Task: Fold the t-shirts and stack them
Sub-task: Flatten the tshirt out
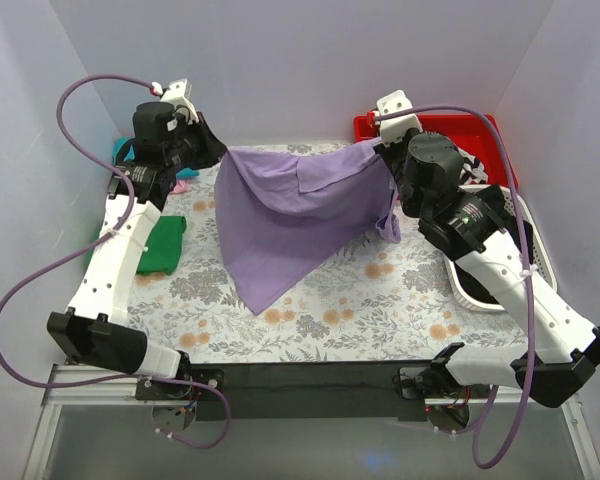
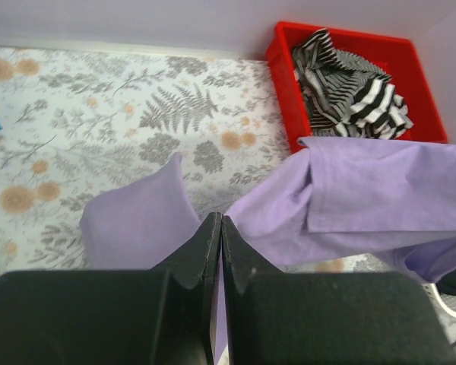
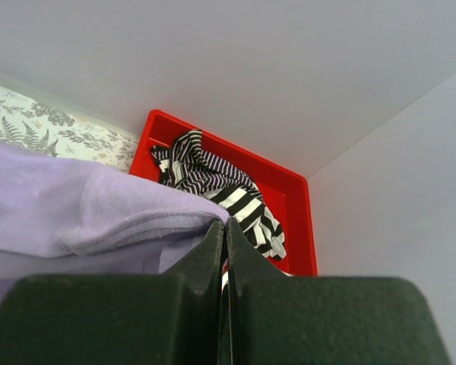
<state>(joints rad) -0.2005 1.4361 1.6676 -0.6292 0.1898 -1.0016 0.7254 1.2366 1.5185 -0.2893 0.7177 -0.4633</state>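
The lavender t-shirt hangs stretched between my two grippers above the floral table, its lower corner drooping to the tabletop. My left gripper is shut on its left top edge; in the left wrist view cloth spreads from the closed jaws. My right gripper is shut on its right top edge; in the right wrist view the hem runs into the closed jaws. A folded green t-shirt lies at the left. A teal one and a pink one are partly hidden behind the left arm.
A red bin with striped black-and-white cloth stands at the back right, also in the right wrist view. A white basket sits at the right under the right arm. Walls close in the back and sides.
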